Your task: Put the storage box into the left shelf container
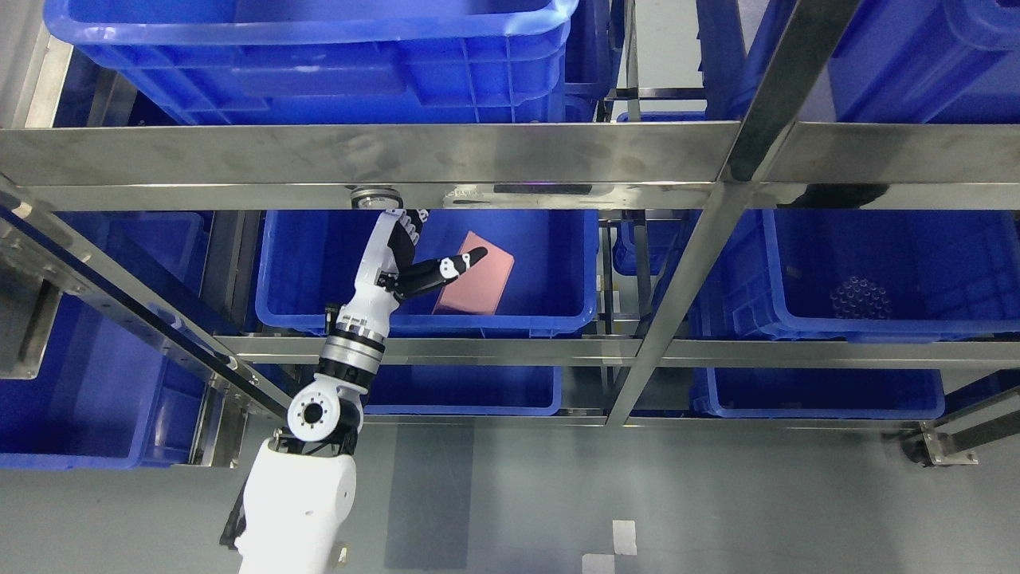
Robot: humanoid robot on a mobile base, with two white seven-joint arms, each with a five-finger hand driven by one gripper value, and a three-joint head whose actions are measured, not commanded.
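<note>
One pink storage box [475, 279] lies tilted inside the blue container [319, 271]; left robot hand [414, 259] above it, fingers spread, empty.

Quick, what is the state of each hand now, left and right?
Left hand: open, fingers spread above the pink storage box, which lies in the blue container; holding nothing.
Right hand: not in view.

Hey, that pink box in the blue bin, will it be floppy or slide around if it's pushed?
The pink box looks stiff: its edges are straight and its face flat. It leans tilted inside the blue bin, so a nudge would probably tip it flat. Both surfaces look smooth, so it may slide.
</note>
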